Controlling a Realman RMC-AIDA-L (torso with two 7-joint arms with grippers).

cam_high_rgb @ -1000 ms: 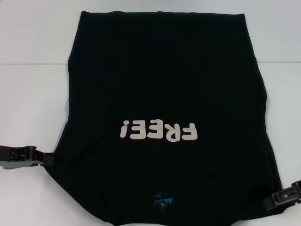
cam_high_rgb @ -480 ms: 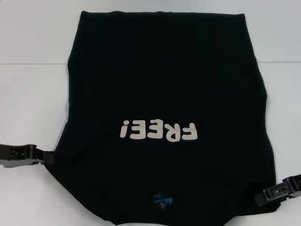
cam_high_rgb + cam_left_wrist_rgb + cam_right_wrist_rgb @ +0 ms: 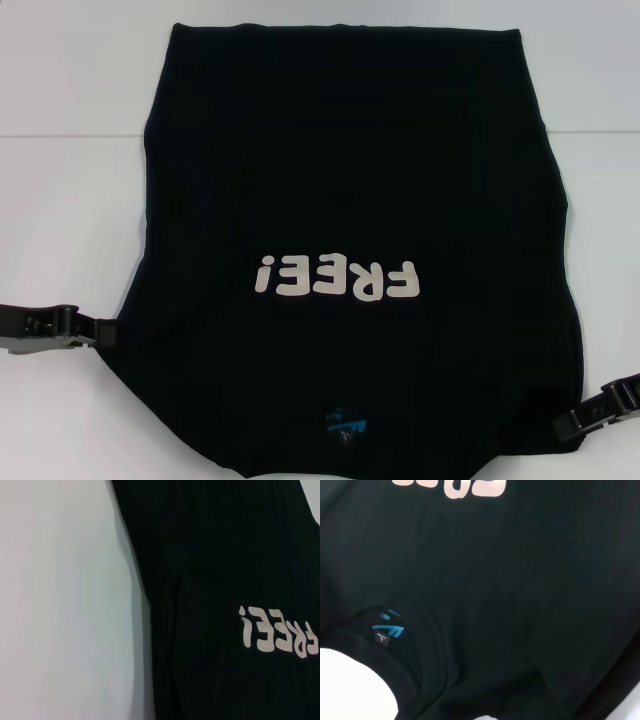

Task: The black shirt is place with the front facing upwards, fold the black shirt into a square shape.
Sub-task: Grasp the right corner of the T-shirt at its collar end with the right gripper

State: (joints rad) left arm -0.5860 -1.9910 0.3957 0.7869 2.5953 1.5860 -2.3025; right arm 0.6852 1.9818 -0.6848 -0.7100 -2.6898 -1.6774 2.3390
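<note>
The black shirt (image 3: 350, 180) lies flat on the white table (image 3: 70, 200), front up, with its sides tucked in. Its off-white "FREE!" lettering (image 3: 335, 277) reads upside down from the head view, and the blue neck label (image 3: 345, 425) sits at the near edge. My left gripper (image 3: 108, 333) touches the shirt's near left edge, low on the table. My right gripper (image 3: 562, 427) is at the near right corner of the shirt. The left wrist view shows the shirt (image 3: 215, 555) with the lettering (image 3: 277, 635). The right wrist view shows the collar and label (image 3: 387, 631).
White tabletop (image 3: 60, 600) runs along both sides of the shirt. A faint seam (image 3: 60, 136) crosses the surface behind the shirt's middle. The shirt's near edge reaches the bottom of the head view.
The right gripper pushed in toward the shirt's near right corner, then drew back slightly outward and down. That corner's edge now sits a little farther in. The left gripper has barely moved.
</note>
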